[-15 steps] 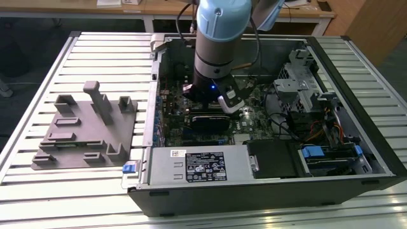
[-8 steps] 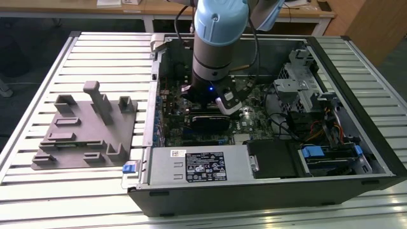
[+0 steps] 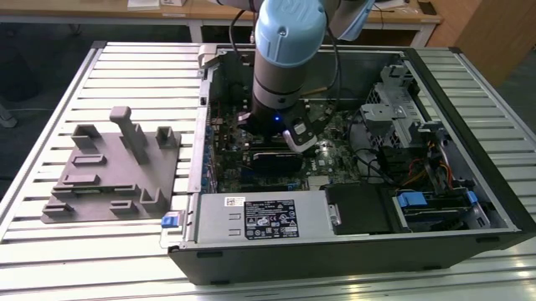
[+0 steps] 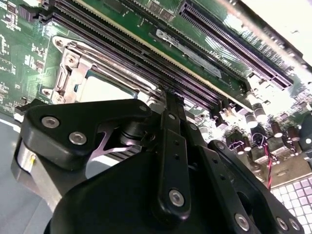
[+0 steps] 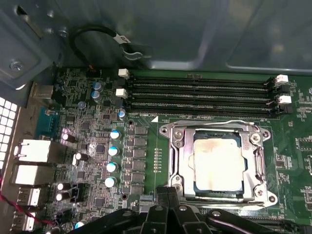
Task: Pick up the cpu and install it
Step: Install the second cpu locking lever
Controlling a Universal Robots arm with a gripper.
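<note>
One silvery, smudged cpu (image 5: 217, 164) sits inside its metal-framed socket (image 5: 176, 161).

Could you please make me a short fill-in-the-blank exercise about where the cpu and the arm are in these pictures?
1. The cpu lies inside the metal-framed ____ on the motherboard.
2. The gripper is lowered into the open computer ____.
3. The grey fixture stands ____ the case, on the slatted table.

Missing words: socket; case; outside
</note>
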